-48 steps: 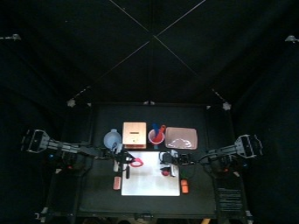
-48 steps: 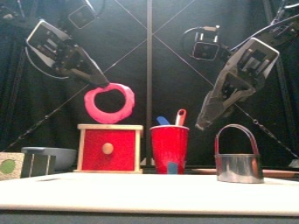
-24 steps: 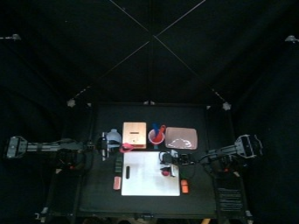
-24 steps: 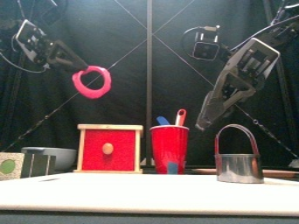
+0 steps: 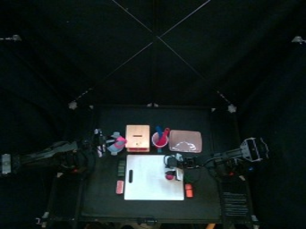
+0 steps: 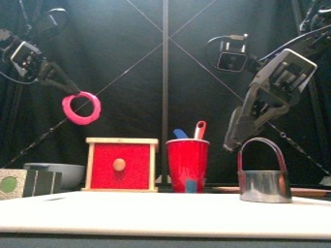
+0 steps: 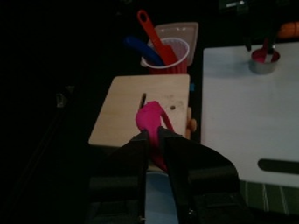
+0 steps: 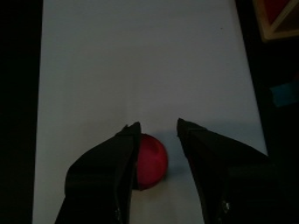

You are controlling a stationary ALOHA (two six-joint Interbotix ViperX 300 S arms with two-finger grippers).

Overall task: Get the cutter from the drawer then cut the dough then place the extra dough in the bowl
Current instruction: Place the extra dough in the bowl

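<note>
Upright metal cutter [image 6: 262,184]; pink dough ring [image 6: 66,108] aloft

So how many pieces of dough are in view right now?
2. The pink dough ring hangs in the air, clamped by the left gripper; the red dough disc lies on the white board under the open right gripper. I see no others.

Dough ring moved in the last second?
Yes. In the front view the dough ring went left, from above the middle of the box to over its left edge.
</note>
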